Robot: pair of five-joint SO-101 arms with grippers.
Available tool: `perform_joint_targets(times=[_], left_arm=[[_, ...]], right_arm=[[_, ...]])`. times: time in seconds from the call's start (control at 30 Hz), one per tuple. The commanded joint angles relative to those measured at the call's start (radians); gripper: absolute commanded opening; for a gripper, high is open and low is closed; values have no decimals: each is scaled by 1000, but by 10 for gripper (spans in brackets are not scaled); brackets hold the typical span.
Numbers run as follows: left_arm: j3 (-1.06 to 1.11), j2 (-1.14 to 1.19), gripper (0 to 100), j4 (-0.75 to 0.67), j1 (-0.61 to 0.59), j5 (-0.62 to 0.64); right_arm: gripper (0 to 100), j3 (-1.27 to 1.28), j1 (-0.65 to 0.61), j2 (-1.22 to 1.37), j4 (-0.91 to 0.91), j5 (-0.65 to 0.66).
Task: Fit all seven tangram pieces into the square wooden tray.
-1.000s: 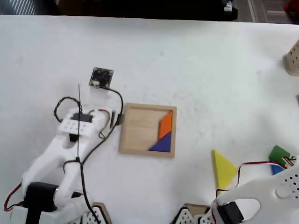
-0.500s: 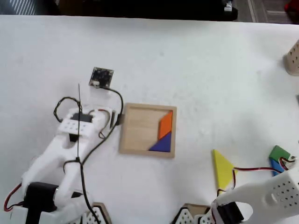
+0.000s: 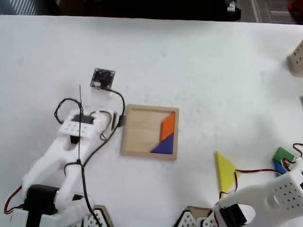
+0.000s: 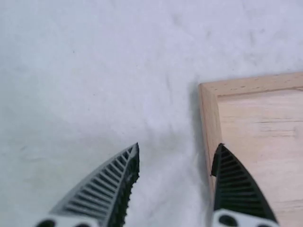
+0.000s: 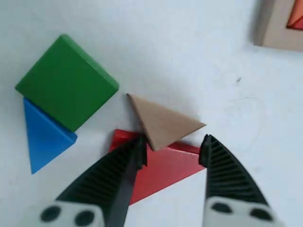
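Left gripper released, straddling the tray wall at one corner. Right gripper well off the tray, jaws released around the tan triangle, which touches the red triangle.

A white, faintly mottled worktop is seen from above, evenly lit, with soft shadows. A dark strip is shown beyond its far edge. Grey floor is glimpsed at one far corner and pale slats at the other. A beige perforated block is cut off at the side.
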Motion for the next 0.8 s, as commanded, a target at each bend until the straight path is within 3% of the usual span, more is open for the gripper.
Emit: perform_joint_targets(times=[0.0,0.77], left_arm=[[-5,-35,255,-23,-2,-34],[-5,-35,255,-23,-2,-34]], right_arm=[[187,18,-38,-51,-44,18],[184,-6,-107,76,-58,83]])
